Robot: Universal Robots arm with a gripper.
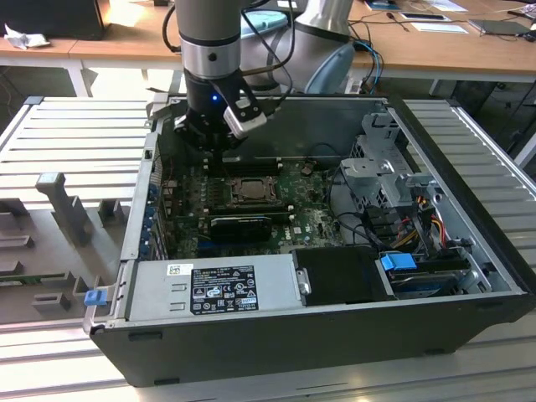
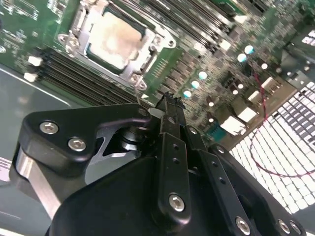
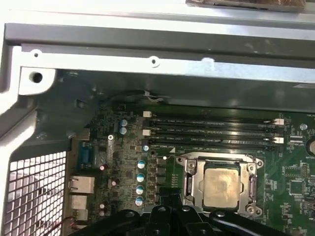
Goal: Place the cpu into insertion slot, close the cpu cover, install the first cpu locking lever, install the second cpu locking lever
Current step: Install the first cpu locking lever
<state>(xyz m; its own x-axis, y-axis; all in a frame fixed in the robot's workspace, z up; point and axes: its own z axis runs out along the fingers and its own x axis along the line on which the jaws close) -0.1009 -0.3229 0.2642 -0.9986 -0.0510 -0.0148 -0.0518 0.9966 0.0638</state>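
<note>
The tool (image 1: 219,155) hangs over the green motherboard (image 1: 314,209) inside an open computer case (image 1: 335,335) that lies flat on a slatted metal bench (image 1: 75,138). In the exterior view it is poised close to the case's far wall, just above the board and slightly toward the exterior view's left of the socket. In the second wrist view its fingertips (image 2: 170,104) look pressed together with nothing between them, and they touch nothing on the board.

The cpu (image 3: 221,184) lies flat in the insertion slot (image 3: 254,183), its pale, slightly stained metal top facing up. In the exterior view it sits near the middle of the motherboard. The cpu cover (image 3: 190,177) lies down over the slot, and the chip shows through its square window. Whether the locking levers along the socket's sides are latched I cannot tell.

Long black memory slots (image 3: 211,130) run along one side of the socket, between it and the case wall. A row of small capacitors (image 3: 141,179) stands just beside the socket on another side.

A grey power supply (image 1: 213,285) fills the case's near edge in the exterior view, well apart from the tool.
</note>
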